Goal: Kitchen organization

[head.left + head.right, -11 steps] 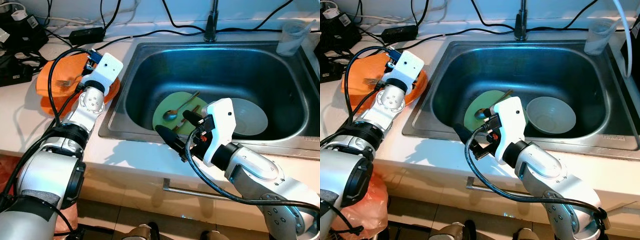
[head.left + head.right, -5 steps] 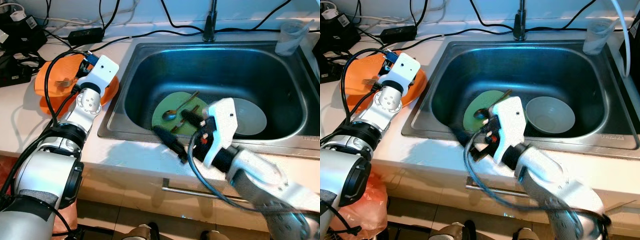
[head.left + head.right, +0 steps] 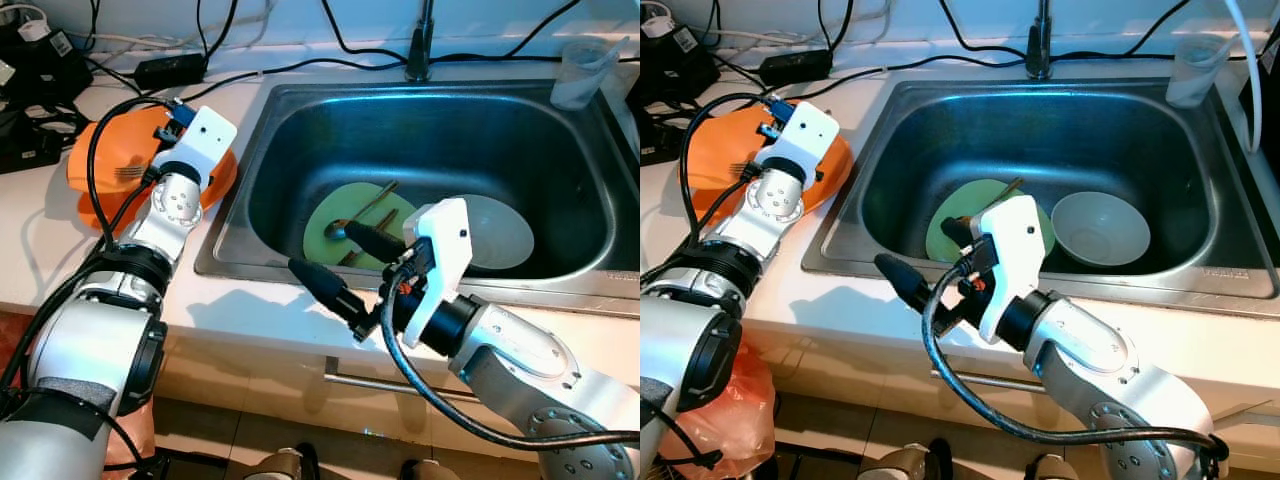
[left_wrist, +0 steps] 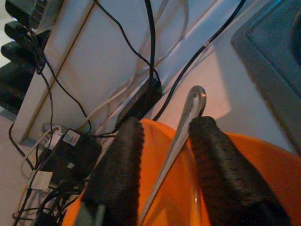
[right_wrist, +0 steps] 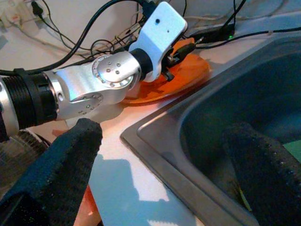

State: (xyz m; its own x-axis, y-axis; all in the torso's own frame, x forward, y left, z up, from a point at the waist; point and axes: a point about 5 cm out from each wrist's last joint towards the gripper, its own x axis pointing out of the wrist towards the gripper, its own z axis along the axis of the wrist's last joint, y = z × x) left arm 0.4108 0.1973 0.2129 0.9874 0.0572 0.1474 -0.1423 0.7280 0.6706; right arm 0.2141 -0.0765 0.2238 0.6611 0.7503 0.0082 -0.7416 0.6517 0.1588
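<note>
Spoon (image 3: 341,229) and chopsticks (image 3: 372,205) lie on the green plate (image 3: 325,218) in the sink (image 3: 300,120), white bowl (image 3: 1100,228) beside it; the metal is light, stiff and likely slick, so I'd pinch the spoon across mid-handle, and the bowl looks breakable. Right hand (image 3: 330,262) hangs wide open and empty over the sink's front rim. Left hand (image 4: 162,155) is over the orange plate (image 3: 95,165) on the table, fingers apart around a thin metal utensil handle (image 4: 186,120); a fork (image 3: 128,172) lies on that plate.

R pincer (image 3: 924,252) open over sink (image 3: 890,150) edge, green plate (image 3: 952,218) inside.
</note>
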